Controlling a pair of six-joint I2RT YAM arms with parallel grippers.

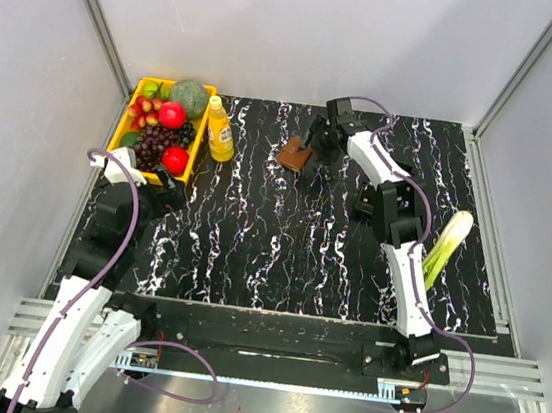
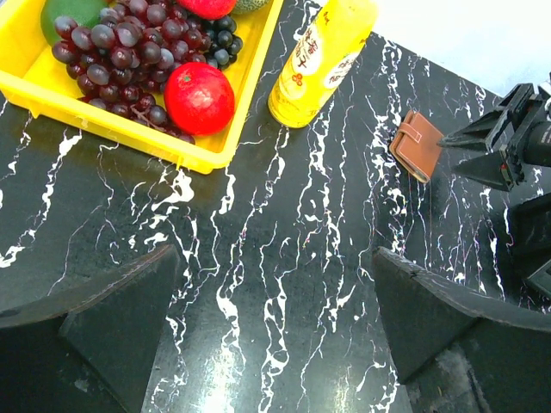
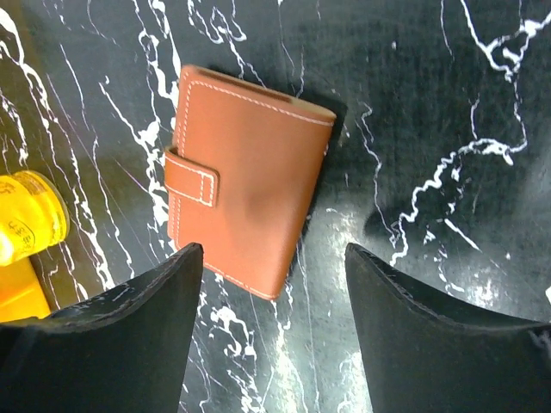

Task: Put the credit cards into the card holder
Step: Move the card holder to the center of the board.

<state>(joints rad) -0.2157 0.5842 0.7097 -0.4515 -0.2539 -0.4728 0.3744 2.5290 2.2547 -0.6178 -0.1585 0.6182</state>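
Both grippers stand open and empty: the left gripper wide over the marbled black tabletop, the right gripper straddling the card holder, a closed smooth brown leather rectangle, pale-stitched.

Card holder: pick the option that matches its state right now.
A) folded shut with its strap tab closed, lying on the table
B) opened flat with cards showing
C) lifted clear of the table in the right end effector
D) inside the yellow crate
A: in the right wrist view the card holder lies folded on the table with its strap tab across the edge, and the right end effector is open above it, not gripping it.
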